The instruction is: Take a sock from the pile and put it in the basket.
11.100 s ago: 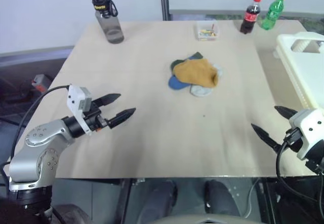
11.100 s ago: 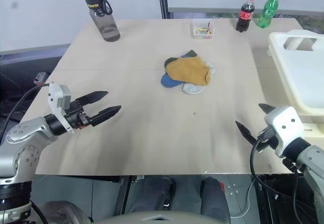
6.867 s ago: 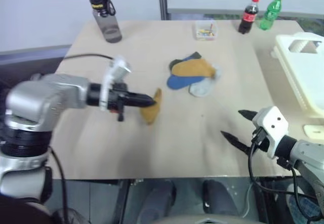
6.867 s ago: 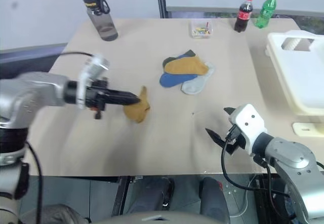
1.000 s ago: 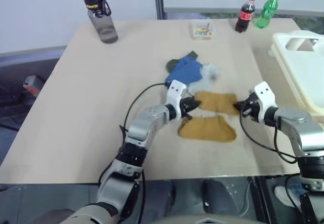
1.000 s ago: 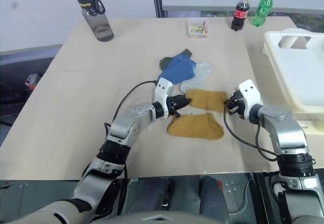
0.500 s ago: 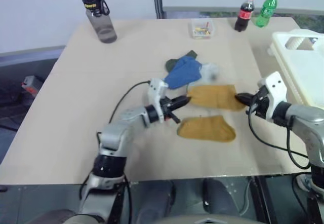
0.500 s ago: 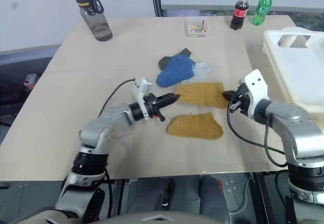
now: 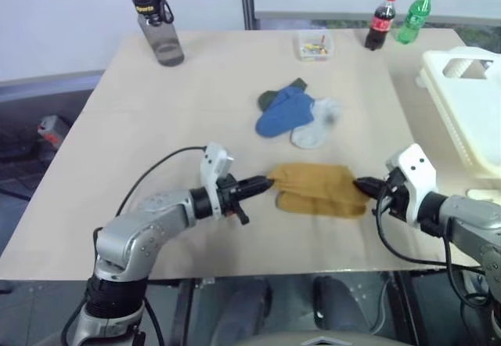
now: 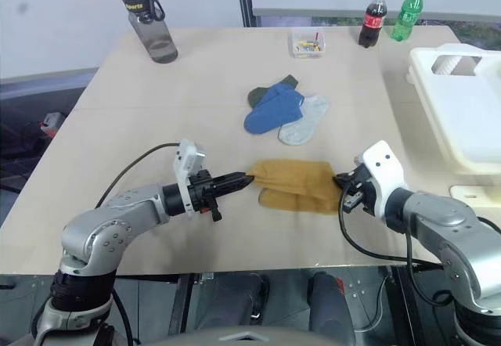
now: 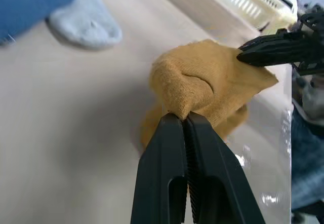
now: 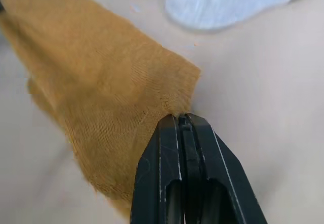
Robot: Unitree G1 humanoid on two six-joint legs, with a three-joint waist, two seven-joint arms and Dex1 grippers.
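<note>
Stretching between the two tools, the sock [image 9: 317, 183] sits in the lower middle of the left eye frame, a mustard-yellow band running left to right just above the near edge of the worktop [image 9: 156, 119]. The left tool [image 9: 264, 183] pinches the sock's left end with its fingers pressed together, and the left wrist view shows the knit bunched into a small hump right at the fingertips [image 11: 174, 120]. The right tool [image 9: 362, 185] is clamped on the opposite end, its black fingers closed on a corner of the fabric (the right wrist view shows the cloth fanning away from that pinch). A second mustard sock [image 9: 325, 204] lies directly under the held one, its lower edge showing below it; whether the two layers touch cannot be told.

Up and slightly left of the held sock, near the frame's centre, the pile [image 9: 297, 115] lies well apart from both tools: a blue sock on top, a pale grey one at its right, a dark green one peeking out at the upper left. The basket [image 9: 462, 103] fills the right edge of the frame, above and to the right of the right tool and clear of the sock.

Along the top of the frame stand a grey water bottle [image 9: 160, 29] at the upper left, a small clear box [image 9: 315, 47] near the middle, and a cola bottle [image 9: 378, 21] beside a green bottle [image 9: 414, 17] at the upper right.
</note>
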